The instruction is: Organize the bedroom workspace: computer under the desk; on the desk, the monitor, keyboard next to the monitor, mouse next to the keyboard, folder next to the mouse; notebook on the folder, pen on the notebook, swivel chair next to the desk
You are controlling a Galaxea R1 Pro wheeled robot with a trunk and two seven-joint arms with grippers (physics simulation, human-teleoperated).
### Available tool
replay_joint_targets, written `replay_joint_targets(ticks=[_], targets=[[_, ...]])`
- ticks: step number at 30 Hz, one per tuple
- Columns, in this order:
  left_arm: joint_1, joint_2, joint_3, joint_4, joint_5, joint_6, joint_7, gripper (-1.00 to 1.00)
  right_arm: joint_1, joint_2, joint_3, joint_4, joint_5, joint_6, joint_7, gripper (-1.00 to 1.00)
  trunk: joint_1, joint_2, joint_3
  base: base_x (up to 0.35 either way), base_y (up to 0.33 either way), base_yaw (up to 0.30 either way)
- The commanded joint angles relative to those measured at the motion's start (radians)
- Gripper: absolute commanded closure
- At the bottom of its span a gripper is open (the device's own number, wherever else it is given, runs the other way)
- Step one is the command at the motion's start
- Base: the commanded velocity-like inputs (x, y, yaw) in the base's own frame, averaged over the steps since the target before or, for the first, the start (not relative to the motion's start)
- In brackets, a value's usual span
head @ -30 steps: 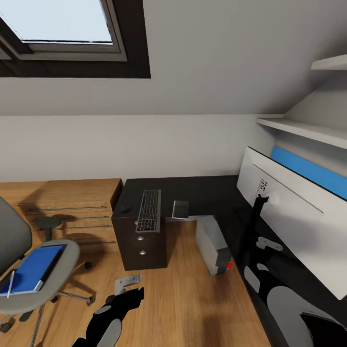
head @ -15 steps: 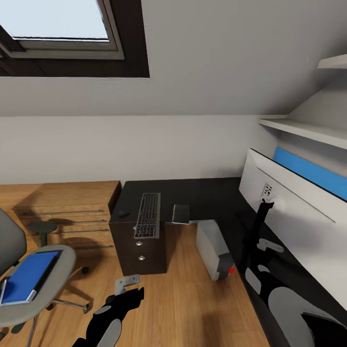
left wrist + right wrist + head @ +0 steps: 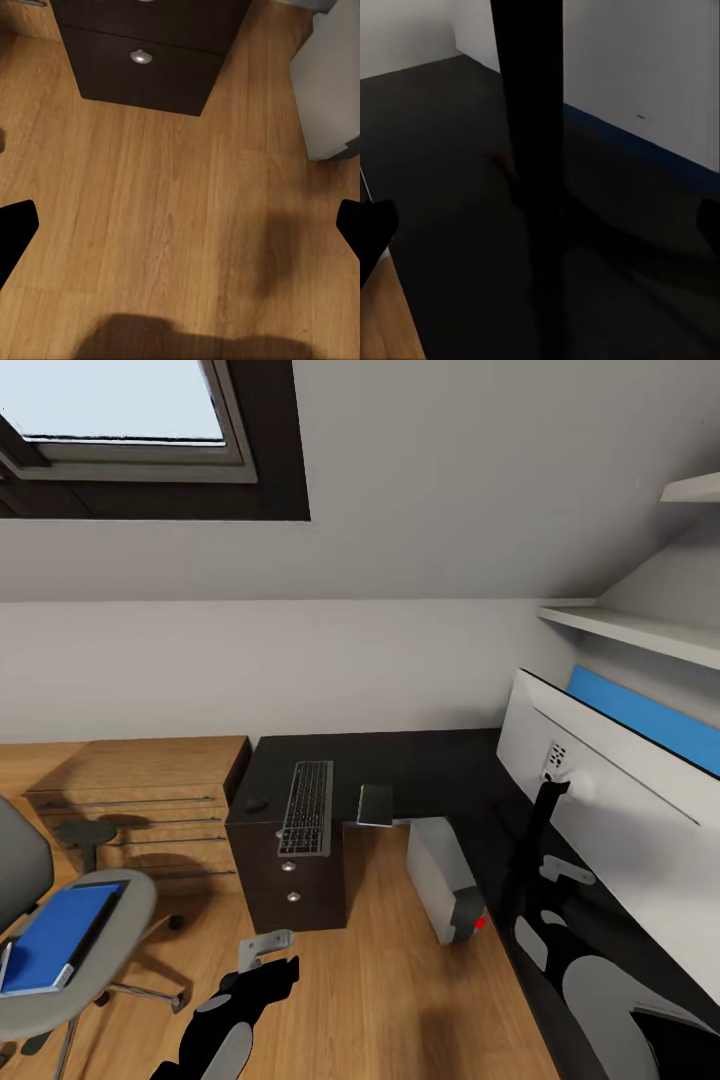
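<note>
Counted on the black desk (image 3: 430,755): one keyboard (image 3: 307,807), one mouse (image 3: 256,801) just left of it, one flat grey square (image 3: 375,803) at the desk's edge, and one monitor (image 3: 610,800) on a black stand (image 3: 534,150), white back toward the camera. One grey computer (image 3: 445,875) stands on the floor under the desk, beside the black drawer unit (image 3: 290,875). One blue folder (image 3: 55,935) lies on the swivel chair (image 3: 75,935) at left, well apart from the desk. The room has a light wood floor (image 3: 172,225), a sloped ceiling with one skylight (image 3: 120,405), low wooden shelving (image 3: 140,800) and two wall shelves (image 3: 625,625). The left gripper (image 3: 262,950) hangs over bare floor, fingers (image 3: 15,232) spread. The right gripper (image 3: 562,872) sits near the monitor stand, also spread.
</note>
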Motion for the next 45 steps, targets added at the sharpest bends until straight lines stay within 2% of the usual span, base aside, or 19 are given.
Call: replay_joint_targets(ticks=[1, 45], targets=[[-0.001, 0.001, -0.003, -0.001, 0.009, 0.001, 0.01, -1.0, -0.001, -0.001, 0.005, 0.001, -0.011, -0.004, -0.001, -1.0, 0.0, -0.002, -0.002, 0.013, 0.0, 0.0], [-0.002, 0.0, -0.004, -0.001, 0.012, 0.001, 0.011, -1.0, -0.001, -0.019, 0.0, 0.015, -0.018, 0.001, -0.001, -1.0, 0.0, -0.002, -0.002, 0.105, 0.0, 0.0]])
